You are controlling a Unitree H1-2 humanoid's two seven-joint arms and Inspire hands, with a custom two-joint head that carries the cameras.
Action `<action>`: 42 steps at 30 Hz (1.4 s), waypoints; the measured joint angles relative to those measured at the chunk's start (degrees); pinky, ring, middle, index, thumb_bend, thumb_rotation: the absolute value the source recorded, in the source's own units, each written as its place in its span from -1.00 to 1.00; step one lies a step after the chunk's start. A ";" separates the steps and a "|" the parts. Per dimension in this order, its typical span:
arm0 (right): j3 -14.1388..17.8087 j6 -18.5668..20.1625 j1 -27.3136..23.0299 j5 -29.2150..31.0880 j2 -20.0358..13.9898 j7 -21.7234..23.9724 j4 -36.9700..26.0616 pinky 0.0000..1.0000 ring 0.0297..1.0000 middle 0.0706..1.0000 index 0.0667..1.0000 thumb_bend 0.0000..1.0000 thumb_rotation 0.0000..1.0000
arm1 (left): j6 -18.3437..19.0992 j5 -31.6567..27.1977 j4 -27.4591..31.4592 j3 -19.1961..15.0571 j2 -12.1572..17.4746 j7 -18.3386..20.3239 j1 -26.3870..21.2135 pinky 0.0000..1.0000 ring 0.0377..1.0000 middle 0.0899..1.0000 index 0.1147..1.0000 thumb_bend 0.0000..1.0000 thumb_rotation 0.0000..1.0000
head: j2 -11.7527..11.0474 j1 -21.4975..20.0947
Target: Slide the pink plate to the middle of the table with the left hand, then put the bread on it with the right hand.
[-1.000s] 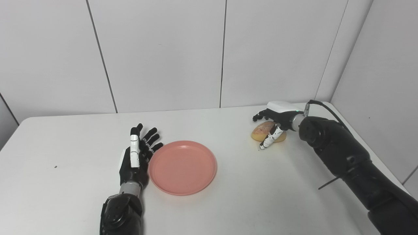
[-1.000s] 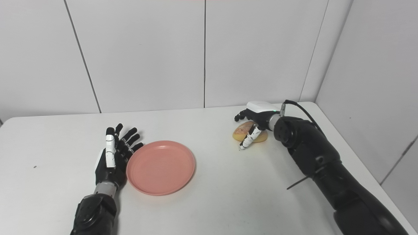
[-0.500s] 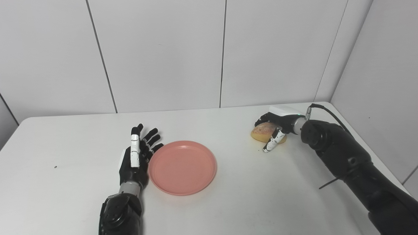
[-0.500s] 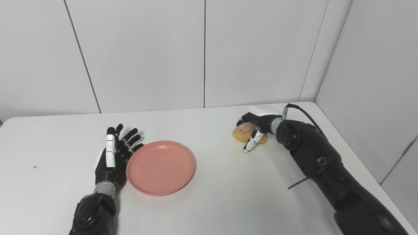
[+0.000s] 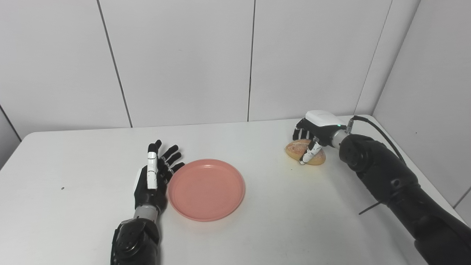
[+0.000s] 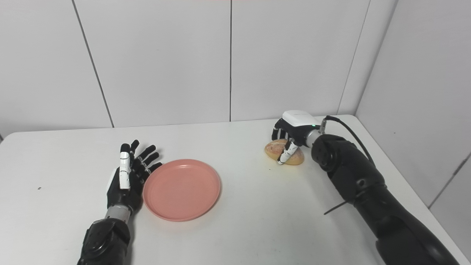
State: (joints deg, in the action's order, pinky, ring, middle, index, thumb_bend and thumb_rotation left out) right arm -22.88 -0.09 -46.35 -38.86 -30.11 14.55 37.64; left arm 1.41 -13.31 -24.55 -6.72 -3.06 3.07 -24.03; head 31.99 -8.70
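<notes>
Left eye view: right hand clasps the bread, fingers and thumb curled round it near the table's far right corner. Right eye view: left hand lies spread, touching the pink plate, which holds nothing; bare tabletop separates plate and bread.

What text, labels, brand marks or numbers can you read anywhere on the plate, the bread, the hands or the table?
None: no readable text in either view.
Pink plate: plain, no print.
Bread: no label.
Right hand: white cover unmarked; only a small green light.
Left hand: no marking.
Table and wall panels: blank.
</notes>
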 measured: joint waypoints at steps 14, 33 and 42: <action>-1.12 -3.75 0.03 0.02 -1.14 3.19 -6.56 -0.19 -0.15 -0.04 -0.11 0.03 -1.00 | 0.20 0.02 -0.03 0.13 -0.02 -0.12 -0.05 0.46 0.66 0.64 0.95 0.46 0.91 | 1.41 2.37; 0.65 -6.51 0.00 4.82 1.10 10.93 -27.36 -0.24 -0.19 -0.08 -0.06 0.03 -1.00 | 0.38 2.10 -0.49 0.85 -1.72 -2.64 -0.82 0.40 0.60 0.61 0.94 0.44 0.90 | 3.08 9.58; 0.56 -9.21 0.08 7.04 4.42 11.25 -30.78 -0.20 -0.16 0.00 -0.12 0.03 -1.00 | 0.12 2.24 -0.96 0.84 -1.97 -3.03 -0.92 0.39 0.61 0.61 0.96 0.39 0.92 | 2.99 10.11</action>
State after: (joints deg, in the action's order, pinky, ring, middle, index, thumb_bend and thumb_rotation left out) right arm -22.32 -9.29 -46.27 -31.82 -25.69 25.80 6.86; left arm 1.53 -11.08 -25.51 -5.88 -5.03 0.04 -24.95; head 34.98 1.41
